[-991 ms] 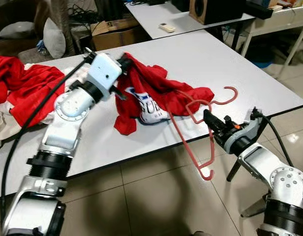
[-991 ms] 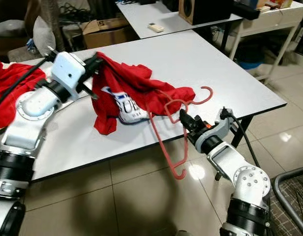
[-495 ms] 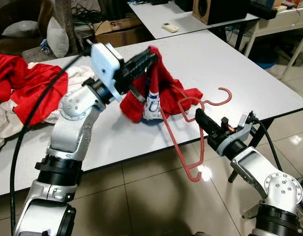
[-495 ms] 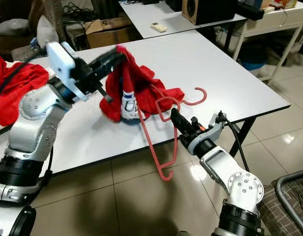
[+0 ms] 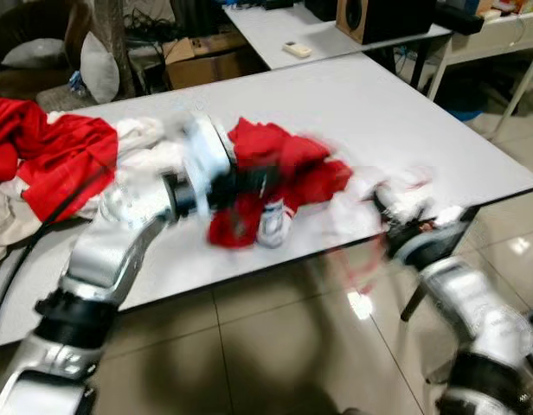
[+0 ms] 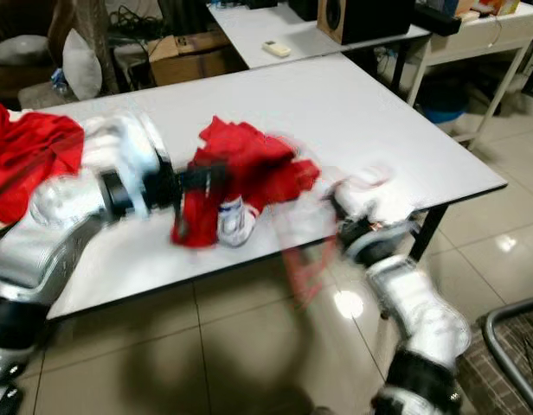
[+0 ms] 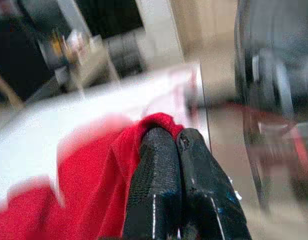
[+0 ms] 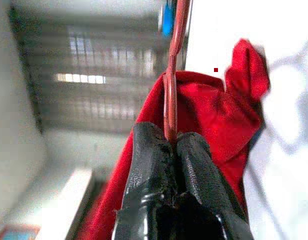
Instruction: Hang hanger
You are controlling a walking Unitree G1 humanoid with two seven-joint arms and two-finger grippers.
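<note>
Since a moment ago, we have lowered the red shirt (image 5: 279,169) to the worktop (image 5: 405,104). Our left end effector (image 7: 176,145) pinches its cloth; our right end effector (image 8: 170,142) is clamped on the red hanger (image 8: 171,80) at the near edge. Hanging remains undone.

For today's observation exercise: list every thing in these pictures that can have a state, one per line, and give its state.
Left gripper: shut on the red shirt.
Right gripper: shut on the red hanger.
Red shirt: bunched on the table, pinched at one edge.
Red hanger: held, its bar running up from the fingers against the shirt.
Table: bearing the shirt near its front edge.
Clothes pile: heaped at the table's left end.
</note>
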